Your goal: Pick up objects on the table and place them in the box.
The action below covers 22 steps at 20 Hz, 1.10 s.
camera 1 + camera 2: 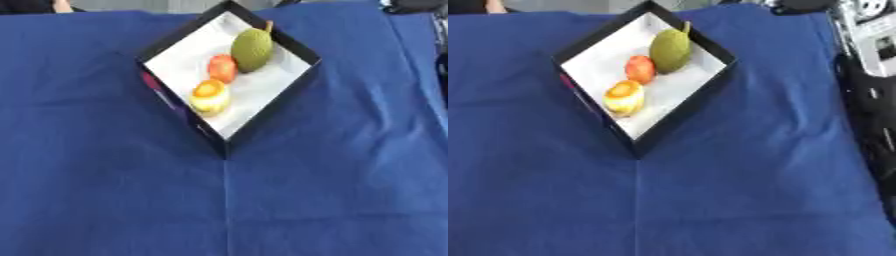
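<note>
A blue cloth (105,190) covers the whole worktop, lying mostly flat with soft creases and one straight fold line running from the near edge up to the box's near corner. Beyond its far edge only a thin strip of pale room shows. At the far middle of the cloth sits one black-walled box (262,122) with a white floor, turned so a corner points toward the near side. Inside it lie three pieces of fruit, in a row from near-left to far-right: one yellow piece with an orange top (210,96), one small red-orange piece (222,67) just beside it, and one larger green piece with a brownish stem (252,49) touching the red one. At the far right, above the cloth, shows part of the robot's dark and silver right arm. Only the right robot hand appears, in part, at the right edge, so their state cannot be told.
</note>
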Each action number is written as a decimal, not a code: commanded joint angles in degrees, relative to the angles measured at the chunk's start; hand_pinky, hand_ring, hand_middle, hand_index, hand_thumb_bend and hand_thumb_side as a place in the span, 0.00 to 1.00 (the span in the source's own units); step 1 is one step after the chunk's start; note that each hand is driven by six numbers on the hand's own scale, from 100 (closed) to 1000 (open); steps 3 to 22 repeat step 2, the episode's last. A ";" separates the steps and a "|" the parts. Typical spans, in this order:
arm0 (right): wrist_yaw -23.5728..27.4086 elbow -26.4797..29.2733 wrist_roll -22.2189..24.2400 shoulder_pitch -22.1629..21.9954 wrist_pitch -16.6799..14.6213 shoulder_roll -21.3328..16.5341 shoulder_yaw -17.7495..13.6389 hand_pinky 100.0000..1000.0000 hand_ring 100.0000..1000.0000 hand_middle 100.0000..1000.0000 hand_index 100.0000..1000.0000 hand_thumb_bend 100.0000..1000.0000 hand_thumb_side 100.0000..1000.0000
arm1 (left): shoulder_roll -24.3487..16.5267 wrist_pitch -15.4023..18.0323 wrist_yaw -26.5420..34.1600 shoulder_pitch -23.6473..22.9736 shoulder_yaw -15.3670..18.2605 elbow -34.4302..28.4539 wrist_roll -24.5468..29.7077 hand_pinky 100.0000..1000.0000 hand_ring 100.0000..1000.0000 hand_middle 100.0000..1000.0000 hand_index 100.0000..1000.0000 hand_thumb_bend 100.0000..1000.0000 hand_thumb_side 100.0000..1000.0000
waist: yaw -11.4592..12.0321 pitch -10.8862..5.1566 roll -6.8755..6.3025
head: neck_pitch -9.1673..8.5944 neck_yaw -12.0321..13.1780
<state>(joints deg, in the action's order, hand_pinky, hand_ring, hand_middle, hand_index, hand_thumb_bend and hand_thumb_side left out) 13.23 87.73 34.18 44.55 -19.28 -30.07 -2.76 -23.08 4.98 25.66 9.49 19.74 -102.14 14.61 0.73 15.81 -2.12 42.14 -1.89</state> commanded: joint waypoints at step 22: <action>7.81 5.17 -1.21 -3.69 5.66 -3.19 -5.50 1.00 0.75 0.68 0.86 0.00 0.41 | -0.52 0.43 -0.03 0.85 0.93 -0.99 -0.22 0.68 0.68 0.66 0.74 0.00 0.60 | -0.10 -0.66 -0.94 | -0.08 1.21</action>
